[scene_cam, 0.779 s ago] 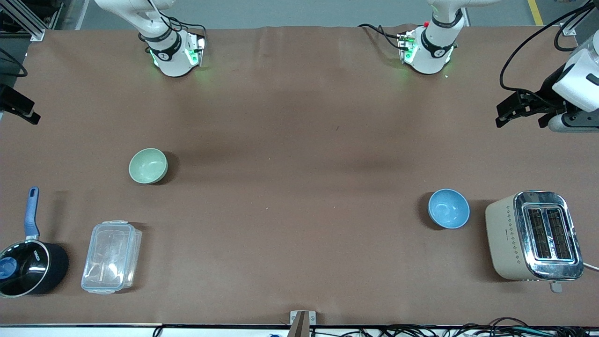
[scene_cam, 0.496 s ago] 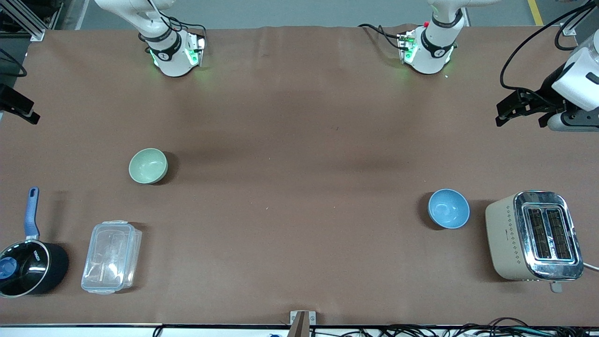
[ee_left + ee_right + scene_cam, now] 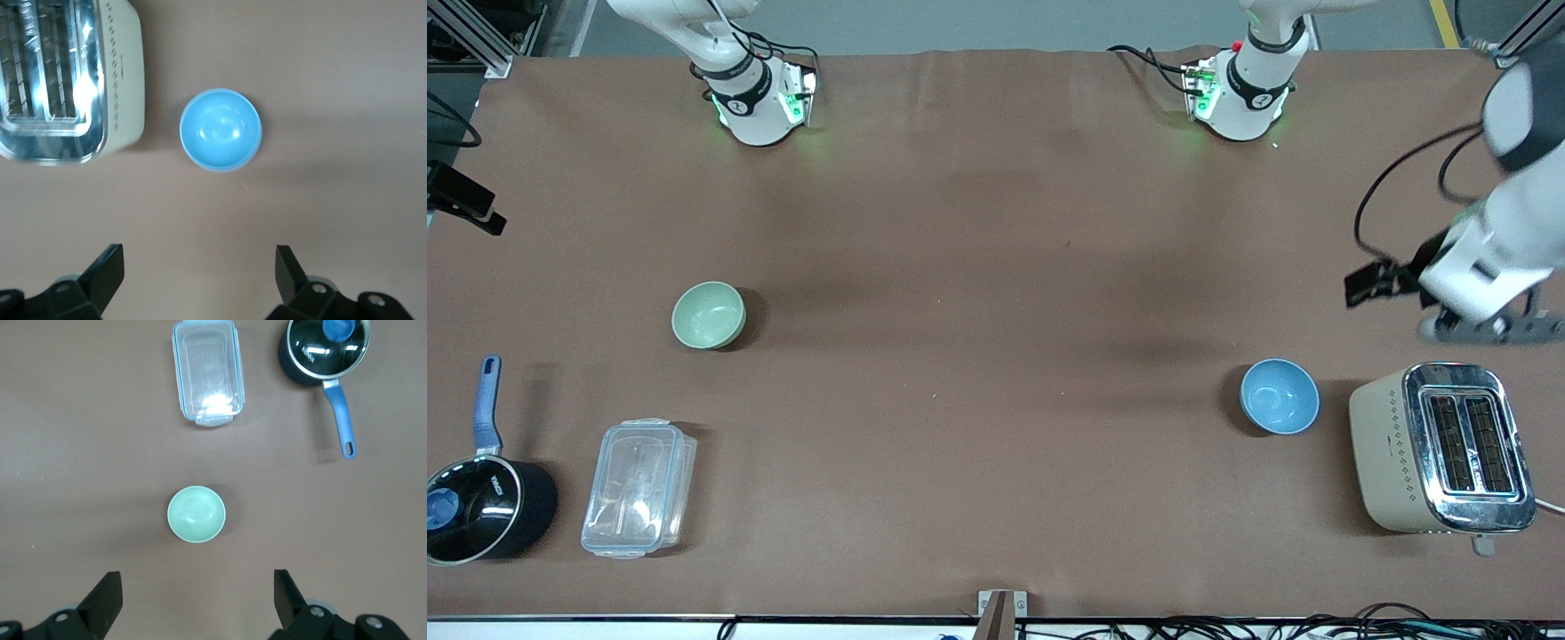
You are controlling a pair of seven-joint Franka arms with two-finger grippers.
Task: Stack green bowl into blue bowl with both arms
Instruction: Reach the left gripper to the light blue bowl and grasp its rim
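The green bowl [image 3: 708,315] sits on the worktop [image 3: 996,267] toward the right arm's end, the blue bowl [image 3: 1279,396] beside the toaster [image 3: 1440,447] — well apart. Both the left gripper [image 3: 199,277] and right gripper [image 3: 197,597] hang spread, empty, each over its bowl.

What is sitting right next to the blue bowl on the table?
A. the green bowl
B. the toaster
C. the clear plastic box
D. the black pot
B: the blue bowl sits beside the toaster, at the left arm's end of the table.

Blue bowl [image 3: 221,129] (upright) beside toaster [image 3: 70,80], gripper [image 3: 200,270] spread.
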